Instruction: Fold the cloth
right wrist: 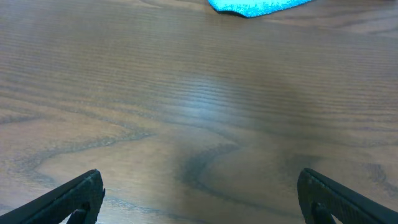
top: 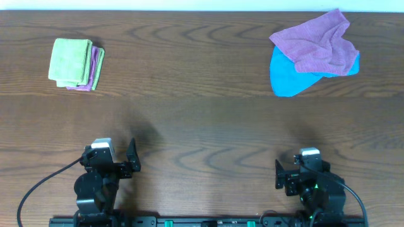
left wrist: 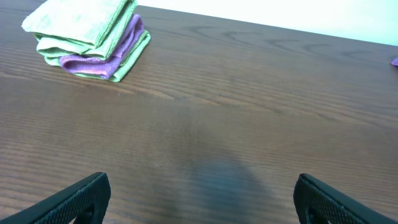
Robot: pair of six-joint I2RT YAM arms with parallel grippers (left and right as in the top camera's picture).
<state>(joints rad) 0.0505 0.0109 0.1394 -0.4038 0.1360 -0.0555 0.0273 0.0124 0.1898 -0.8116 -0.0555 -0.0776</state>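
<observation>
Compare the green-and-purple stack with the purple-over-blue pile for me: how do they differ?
The stack is folded into a neat, squarish block, while the pile is crumpled and irregular. The stack lies at the far left and the pile at the far right. The stack shows green on top with purple peeking out below, and the pile has purple draped over blue. Both are layered cloths resting on the table.

Bright even light from above, soft sheen on the table (right wrist: 205,99), faint blurred shadows, wrist views slightly soft
</observation>
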